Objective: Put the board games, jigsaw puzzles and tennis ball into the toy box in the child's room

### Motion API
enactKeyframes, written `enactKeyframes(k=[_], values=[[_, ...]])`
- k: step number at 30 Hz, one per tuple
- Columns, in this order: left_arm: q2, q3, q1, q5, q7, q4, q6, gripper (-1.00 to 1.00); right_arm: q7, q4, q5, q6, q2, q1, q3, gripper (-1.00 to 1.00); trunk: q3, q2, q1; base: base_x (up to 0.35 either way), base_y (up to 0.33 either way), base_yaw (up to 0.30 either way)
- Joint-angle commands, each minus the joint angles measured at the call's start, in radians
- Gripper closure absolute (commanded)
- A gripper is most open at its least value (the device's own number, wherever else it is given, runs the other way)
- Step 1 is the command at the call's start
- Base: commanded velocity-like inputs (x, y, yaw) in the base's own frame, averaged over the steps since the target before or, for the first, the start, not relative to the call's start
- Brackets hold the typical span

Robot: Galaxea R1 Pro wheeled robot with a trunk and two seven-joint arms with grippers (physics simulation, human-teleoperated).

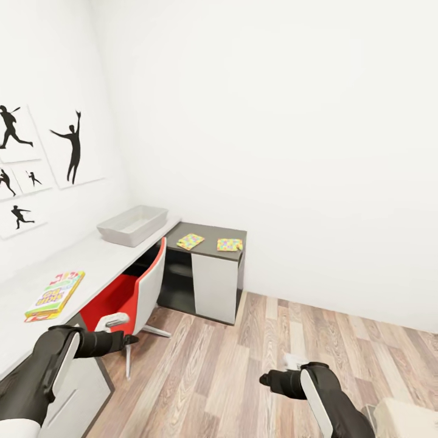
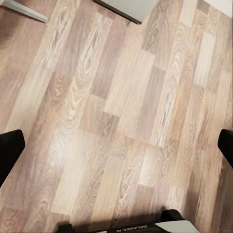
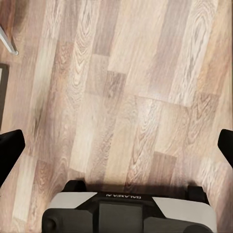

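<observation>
Toy box (image 1: 132, 224) on table (image 1: 91, 255); bed (image 1: 406, 417) corner cut off.

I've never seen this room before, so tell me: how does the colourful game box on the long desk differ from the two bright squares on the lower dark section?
The board game is a thicker printed box, longer than wide, on the pale grey desk top near the left gripper. The two jigsaw puzzles are thin, smaller squares of mixed pastel pieces, on the dark lower section past the toy box. All three lie flat, outside the box.
</observation>
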Motion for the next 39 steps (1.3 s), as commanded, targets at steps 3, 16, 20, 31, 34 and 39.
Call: enactKeyframes(k=[3,16,20,31,34,39], values=[[0.01,0.021,0.007,0.003,-0.011,-0.013,0.006,-1.0,0.004,-0.009,0.001,0.009,0.001,0.0,-0.003,-1.0,0.003,0.02,-0.011,0.0,0.0,-0.161],[0.023,0.036,0.013,-0.004,-0.108,-0.024,0.006,-1.0,0.005,-0.015,0.001,0.013,0.002,0.0,0.004,-1.0,0.011,0.076,-0.042,0.0,0.0,-0.15],[0.024,0.037,0.013,-0.004,-0.115,-0.024,0.006,-1.0,0.004,-0.015,0.002,0.01,0.003,0.0,0.007,-1.0,0.01,0.076,-0.042,0.003,0.0,0.007],[0.023,0.035,0.015,-0.002,-0.117,-0.051,0.006,-1.0,0.004,-0.014,0.002,0.004,0.003,0.0,0.009,-1.0,0.009,0.076,-0.042,0.24,0.0,0.24],[0.023,0.035,0.015,-0.003,-0.117,-0.056,0.006,-1.0,0.004,-0.013,0.001,0.002,0.003,0.0,0.009,-1.0,0.009,0.076,-0.042,0.326,0.0,0.28],[0.023,0.035,0.015,-0.003,-0.117,-0.059,0.006,-1.0,0.004,-0.01,0.001,0.001,0.003,0.0,0.008,-1.0,0.011,0.076,-0.042,0.33,0.0,0.213]])
